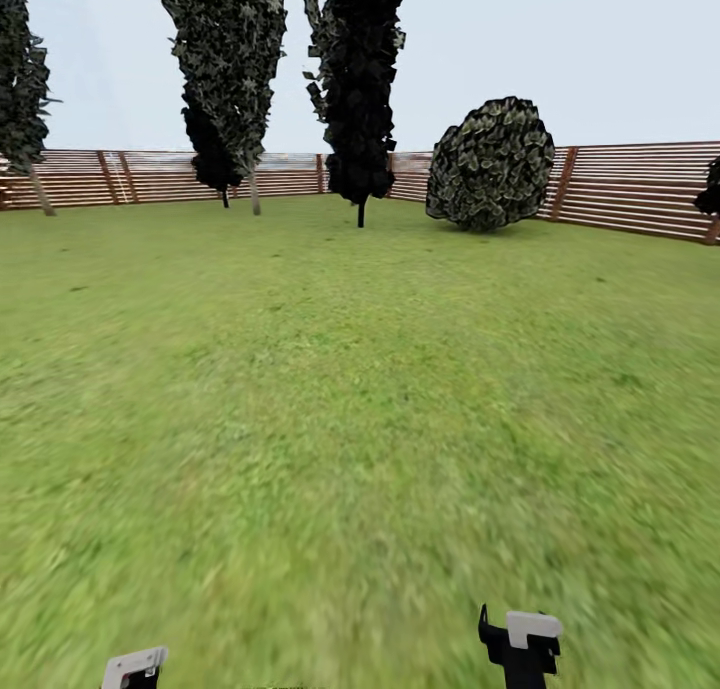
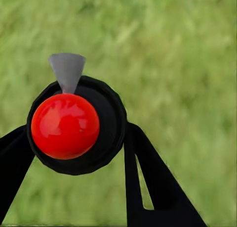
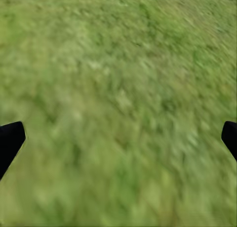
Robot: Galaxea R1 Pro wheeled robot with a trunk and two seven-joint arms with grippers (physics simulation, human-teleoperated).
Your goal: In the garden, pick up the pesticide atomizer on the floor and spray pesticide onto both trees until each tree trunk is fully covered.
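Grass lawn (image 1: 330,409) spreads ahead of the robot in the head view, running to a brown slatted wooden fence (image 1: 630,189) under a pale sky. Along that fence stand a leafy tree with a pale trunk (image 1: 235,64), a narrow black-leaved tree (image 1: 358,79) on a thin dark stem, and a round bush (image 1: 492,164); another tree (image 1: 20,79) leans in at the far left edge.

Both arms are held low, so only their ends rise above the bottom edge of the head view. The left gripper (image 1: 133,669) shows as a white-capped tip at the lower left, and the right gripper (image 1: 522,644) as a black body with a white block at the lower right, the two well apart.

In the left wrist view the pesticide atomizer (image 2: 74,125) sits between the black fingers (image 2: 148,177), seen end-on: a glossy red top in a dark round body, with a grey cone-shaped nozzle jutting from its rim. The fingers press against both sides of the body, so this pincer is clamped on the bottle, which hangs over blurred grass (image 2: 187,64).

In the right wrist view the right gripper (image 3: 118,138) has its two dark fingertips (image 3: 10,140) spread to opposite edges of the picture, wide apart with nothing between them, and blurred turf (image 3: 118,88) beneath.
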